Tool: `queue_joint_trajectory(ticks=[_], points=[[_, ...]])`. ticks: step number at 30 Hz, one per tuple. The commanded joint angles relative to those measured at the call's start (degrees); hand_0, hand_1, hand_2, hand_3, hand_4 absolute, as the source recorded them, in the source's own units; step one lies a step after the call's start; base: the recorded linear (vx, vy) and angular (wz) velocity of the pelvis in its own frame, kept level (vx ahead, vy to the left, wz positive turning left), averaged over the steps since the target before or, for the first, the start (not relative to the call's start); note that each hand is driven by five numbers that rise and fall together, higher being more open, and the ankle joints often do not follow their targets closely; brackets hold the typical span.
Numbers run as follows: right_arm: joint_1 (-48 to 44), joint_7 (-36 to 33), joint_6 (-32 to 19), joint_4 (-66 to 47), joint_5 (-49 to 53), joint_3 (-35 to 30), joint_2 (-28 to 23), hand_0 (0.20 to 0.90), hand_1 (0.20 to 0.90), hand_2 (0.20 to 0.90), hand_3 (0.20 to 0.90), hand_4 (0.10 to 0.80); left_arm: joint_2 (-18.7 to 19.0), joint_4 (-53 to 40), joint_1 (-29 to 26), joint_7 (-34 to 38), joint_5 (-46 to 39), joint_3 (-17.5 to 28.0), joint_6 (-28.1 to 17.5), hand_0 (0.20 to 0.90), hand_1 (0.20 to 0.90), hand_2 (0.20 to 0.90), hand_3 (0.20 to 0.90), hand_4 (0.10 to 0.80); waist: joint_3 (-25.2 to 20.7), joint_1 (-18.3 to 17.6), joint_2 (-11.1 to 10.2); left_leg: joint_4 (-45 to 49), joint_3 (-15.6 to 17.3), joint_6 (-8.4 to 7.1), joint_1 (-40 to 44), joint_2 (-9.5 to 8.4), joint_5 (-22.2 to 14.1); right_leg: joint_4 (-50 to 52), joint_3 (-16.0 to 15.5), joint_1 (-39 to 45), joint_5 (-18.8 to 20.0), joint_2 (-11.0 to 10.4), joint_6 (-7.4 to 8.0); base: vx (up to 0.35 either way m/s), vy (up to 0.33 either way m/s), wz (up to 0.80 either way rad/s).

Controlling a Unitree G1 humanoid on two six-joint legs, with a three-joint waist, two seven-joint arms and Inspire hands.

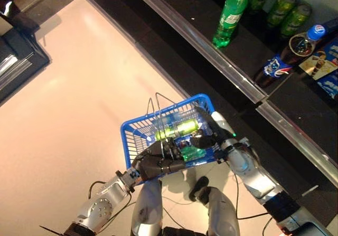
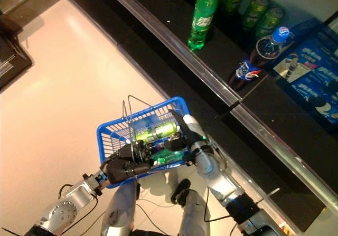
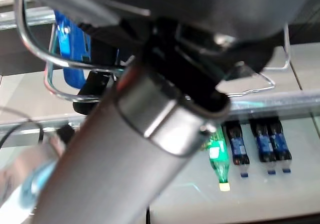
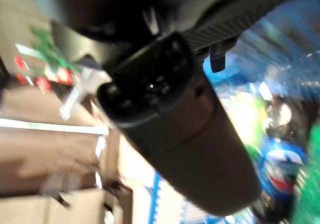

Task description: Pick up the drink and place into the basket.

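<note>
Lying inside the blue basket (image 1: pixel 132 133) is a green drink bottle (image 1: pixel 179 129), with a green drink can beside it. The left hand (image 1: pixel 156 162) curls round the basket's wire handles (image 1: pixel 158 104). The right hand (image 1: pixel 206 138) reaches into the basket; its fingers are open and grip nothing. Beyond, a shelf (image 1: pixel 232 72) carries a green bottle (image 1: pixel 231 14), a dark cola bottle (image 1: pixel 288 54) and cans (image 1: pixel 288 11); the cola's label is Pepsi.

The basket (image 1: pixel 138 132) is blue plastic mesh with thin bare wire handles (image 1: pixel 158 103). Beyond it, the shelf (image 1: pixel 236 83) edge is shiny metal; the floor (image 1: pixel 74 109) beneath is smooth, glossy.
</note>
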Motion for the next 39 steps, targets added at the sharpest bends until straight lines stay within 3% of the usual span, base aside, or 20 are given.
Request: queue_joint_trajectory(ticks=[1, 12, 20, 21, 25, 28, 30, 35, 39], points=[[-0.5, 0.4, -9.3, -6.8, 6.3, -3.9, -4.9, 0.9, 0.9, 0.9, 0.9, 0.8, -5.5, -20.4, -3.6, -13.5, -8.6, 6.3, -13.9, 0.3, 0.3, 0.3, 0.2, 0.1, -4.7, -0.6, -0.1, 6.1, 2.1, 2.04, 2.7, 1.46, -3.9, -9.8, 4.4, 4.5, 10.4, -0.3, 3.71, 0.018, 0.002, -0.21], [8.4, 10.6, -21.1, -11.2, 26.5, -10.1, -1.4, 0.9, 0.9, 0.9, 0.9, 0.8, -7.2, -11.4, 1.1, -8.1, -8.0, 8.7, -16.9, 0.3, 0.3, 0.3, 0.2, 0.1, -8.6, -2.7, -0.9, 3.6, 4.4, 1.65, 6.7, 2.25, -3.8, -13.3, 6.6, 7.4, 11.1, 0.6, 4.8, 0.023, -0.006, -0.1], [11.1, 14.4, -21.3, -9.9, 30.5, -11.1, 0.8, 0.9, 0.9, 0.9, 0.9, 0.8, -8.6, -6.3, 2.9, -4.8, -8.1, 10.4, -18.8, 0.3, 0.3, 0.3, 0.2, 0.1, -10.4, -3.4, -0.9, 2.4, 5.3, 1.5, 8.1, 2.41, -3.7, -14.6, 7.4, 8.3, 11.4, 0.6, 5.23, 0.034, 0.002, -0.06], [16.9, 20.5, -20.9, -3.7, 34.9, -12.5, 4.2, 0.9, 0.9, 0.9, 0.9, 0.8, -11.1, 3.8, 6.4, 0.7, -3.6, 13.4, -23.3, 0.3, 0.3, 0.3, 0.2, 0.1, -13.8, -4.3, -1.4, 0.0, 6.6, 1.12, 10.6, 2.89, -3.5, -17.4, 8.1, 10.3, 12.2, 0.2, 5.91, 0.166, -0.023, -0.32], [20.9, 22.1, -19.7, 3.3, 35.2, -12.3, 7.3, 0.9, 0.9, 0.9, 0.9, 0.8, -13.2, 12.3, 8.2, 5.8, 0.3, 15.1, -26.5, 0.3, 0.3, 0.3, 0.2, 0.1, -16.6, -5.1, -2.1, -2.5, 7.7, 0.82, 12.6, 3.24, -3.4, -20.4, 8.7, 11.8, 13.2, -0.3, 6.52, 0.099, -0.031, -0.27], [22.1, 21.8, -17.5, 17.0, 37.0, -11.7, 12.2, 0.9, 0.9, 0.9, 0.9, 0.8, -14.9, 24.1, 7.5, 10.1, 1.9, 16.8, -28.3, 0.3, 0.3, 0.3, 0.2, 0.1, -19.4, -6.1, -2.4, -6.0, 9.2, 0.27, 15.1, 3.68, -2.7, -24.0, 8.7, 13.6, 14.9, -0.6, 7.16, 0.081, -0.034, -0.23], [21.8, 20.4, -16.6, 24.4, 37.3, -11.9, 14.4, 0.9, 0.9, 0.9, 0.9, 0.8, -16.0, 30.0, 6.2, 14.2, 2.1, 17.4, -27.8, 0.3, 0.3, 0.3, 0.2, 0.1, -20.7, -6.7, -2.3, -7.4, 9.8, 0.05, 16.1, 3.82, -2.6, -25.5, 8.7, 14.5, 15.5, -0.6, 7.27, 0.08, -0.026, -0.17], [20.3, 19.4, -17.3, 37.2, 38.5, -12.7, 17.3, 0.9, 0.9, 0.9, 0.9, 0.8, -17.7, 39.4, 3.8, 14.0, 2.8, 18.4, -28.2, 0.3, 0.3, 0.3, 0.2, 0.1, -22.3, -7.4, -2.1, -8.4, 10.7, -0.11, 17.5, 3.74, -3.1, -27.2, 8.4, 15.6, 16.0, -0.6, 7.34, 0.053, -0.024, -0.08], [17.8, 19.3, -16.4, 56.4, 38.5, -16.3, 20.2, 0.9, 0.9, 0.9, 0.9, 0.8, -19.5, 51.5, 1.4, 15.6, 6.1, 20.1, -27.8, 0.3, 0.3, 0.3, 0.2, 0.1, -24.5, -7.6, -1.4, -9.5, 12.1, -0.29, 19.4, 3.62, -3.8, -29.3, 7.6, 17.4, 16.6, -0.7, 7.44, 0.081, -0.042, -0.09]])
